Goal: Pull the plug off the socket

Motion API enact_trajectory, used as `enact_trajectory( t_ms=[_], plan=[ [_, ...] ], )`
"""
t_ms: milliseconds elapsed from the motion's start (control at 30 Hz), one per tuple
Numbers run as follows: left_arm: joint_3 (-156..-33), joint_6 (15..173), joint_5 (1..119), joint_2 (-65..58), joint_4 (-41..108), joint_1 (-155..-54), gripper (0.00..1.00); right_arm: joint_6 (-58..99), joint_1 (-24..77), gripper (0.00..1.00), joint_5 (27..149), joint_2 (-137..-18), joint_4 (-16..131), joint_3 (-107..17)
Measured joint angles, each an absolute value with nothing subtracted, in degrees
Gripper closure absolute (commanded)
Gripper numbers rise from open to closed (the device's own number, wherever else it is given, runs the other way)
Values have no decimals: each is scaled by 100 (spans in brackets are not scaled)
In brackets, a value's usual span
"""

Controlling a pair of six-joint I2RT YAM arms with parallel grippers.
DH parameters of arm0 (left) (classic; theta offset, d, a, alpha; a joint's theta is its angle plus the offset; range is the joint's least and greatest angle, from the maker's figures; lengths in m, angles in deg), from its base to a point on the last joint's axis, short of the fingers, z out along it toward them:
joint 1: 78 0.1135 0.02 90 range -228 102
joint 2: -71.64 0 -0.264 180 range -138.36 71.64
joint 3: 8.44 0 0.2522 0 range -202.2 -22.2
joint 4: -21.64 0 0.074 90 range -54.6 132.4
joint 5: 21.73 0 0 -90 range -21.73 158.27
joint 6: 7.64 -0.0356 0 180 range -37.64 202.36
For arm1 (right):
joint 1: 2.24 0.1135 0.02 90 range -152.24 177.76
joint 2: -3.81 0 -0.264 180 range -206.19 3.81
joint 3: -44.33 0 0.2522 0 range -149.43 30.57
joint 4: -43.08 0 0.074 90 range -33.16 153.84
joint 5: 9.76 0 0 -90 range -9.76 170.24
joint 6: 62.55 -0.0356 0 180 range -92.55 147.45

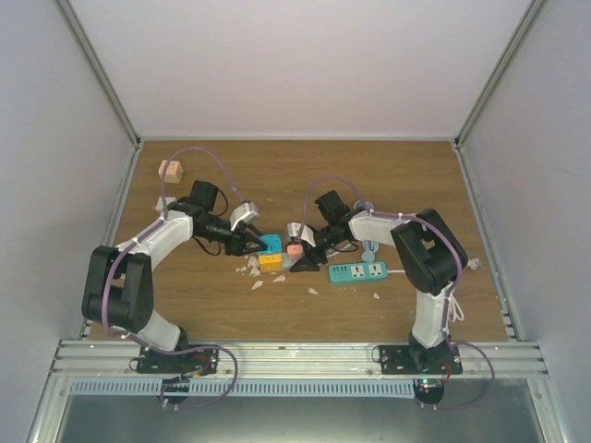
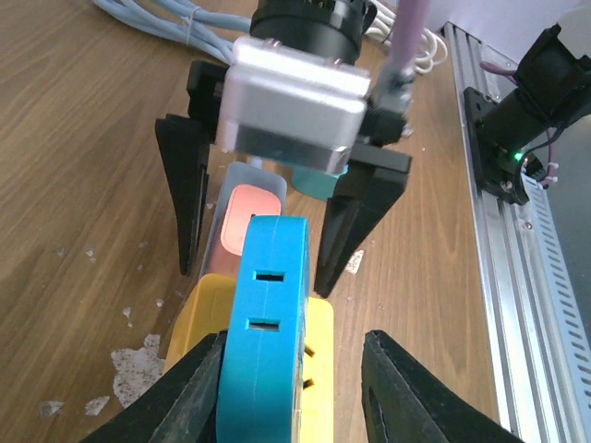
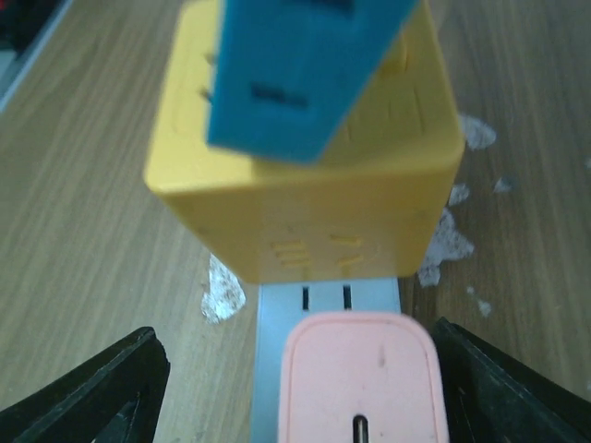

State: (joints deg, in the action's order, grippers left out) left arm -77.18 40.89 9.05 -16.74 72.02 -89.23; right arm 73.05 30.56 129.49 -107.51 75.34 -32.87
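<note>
Two robot arms meet at the middle of a wooden table (image 1: 185,305), seen from above inside a white-walled enclosure. The left arm (image 1: 148,245) reaches in from the lower left of the frame and the right arm (image 1: 416,249) from the lower right.

A teal power strip (image 1: 356,271) lies flat just right of centre, apart from both claws. Just left of it, between the two claws, lies the socket (image 3: 328,297). It is a narrow pale grey strip, mostly hidden from above and showing its slots in the right wrist view.

A yellow cube adapter (image 3: 305,198) stands on the strip, with a blue adapter (image 2: 268,323) on top of it. Just beside the cube, the pink plug (image 3: 365,378) sits seated in the socket.

The right gripper (image 3: 294,332) straddles the pink plug with its fingers spread, and a clear gap shows on the left of the frame. The left gripper (image 2: 294,341) is spread as well, bracketing the blue adapter with a gap on the right of that view.

A pale cable (image 1: 369,247) is bunched beside the right arm. A small tan block (image 1: 171,171) sits at the upper left of the table. White flakes (image 1: 259,281) dot the wood below the adapters.
</note>
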Motion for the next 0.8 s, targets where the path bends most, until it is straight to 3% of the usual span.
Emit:
enact_trajectory(
  t_ms=[433,800],
  plan=[
    [-7585,4132,988,-1422,6968,-9001,69,6931,3187,5,13800,-10452,7171,-3362],
    [-7491,4196,1178,-1392,6754,-9073,71,6544,3482,8,13780,-10452,6291,-3353]
  ],
)
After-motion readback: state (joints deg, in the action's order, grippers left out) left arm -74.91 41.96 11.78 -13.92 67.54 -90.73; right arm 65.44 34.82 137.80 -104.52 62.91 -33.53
